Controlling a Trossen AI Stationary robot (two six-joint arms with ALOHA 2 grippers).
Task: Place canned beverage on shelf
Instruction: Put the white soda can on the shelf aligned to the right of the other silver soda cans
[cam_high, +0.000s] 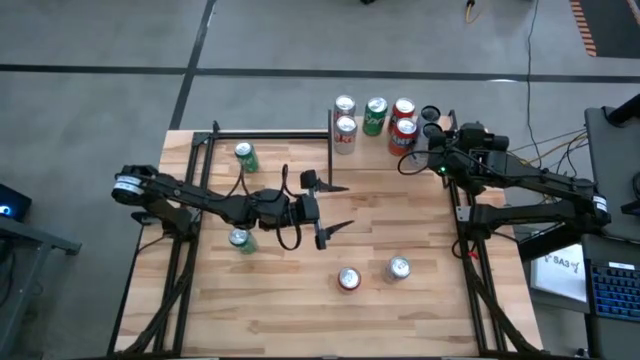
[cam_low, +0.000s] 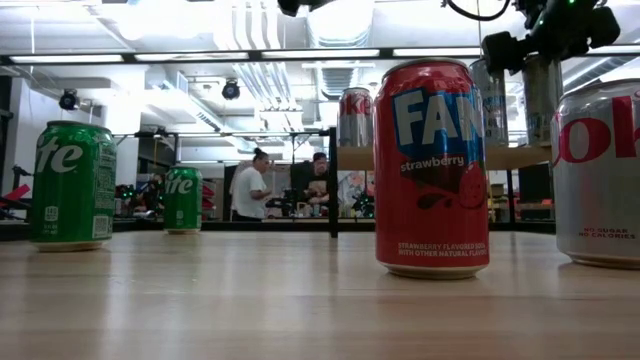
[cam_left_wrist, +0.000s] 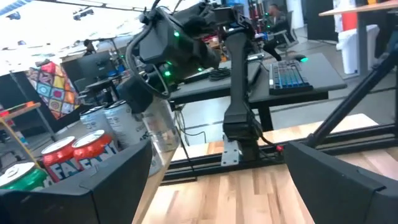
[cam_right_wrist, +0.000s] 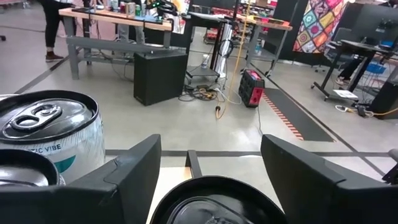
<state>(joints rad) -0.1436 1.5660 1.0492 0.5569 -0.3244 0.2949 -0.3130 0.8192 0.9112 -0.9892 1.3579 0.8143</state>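
Shelf (cam_high: 375, 140) at the table's (cam_high: 300, 300) far edge carries several cans. Right gripper (cam_high: 433, 124) stands over its right end, fingers around a dark can (cam_right_wrist: 205, 202). Left gripper (cam_high: 335, 205) hangs open mid-table.

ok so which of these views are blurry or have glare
Low view: ceiling strip lights blow out to white, and the near silver can is cropped and soft. Left wrist view: the right arm and the cans look smeared. High view: even light, faint shadows.
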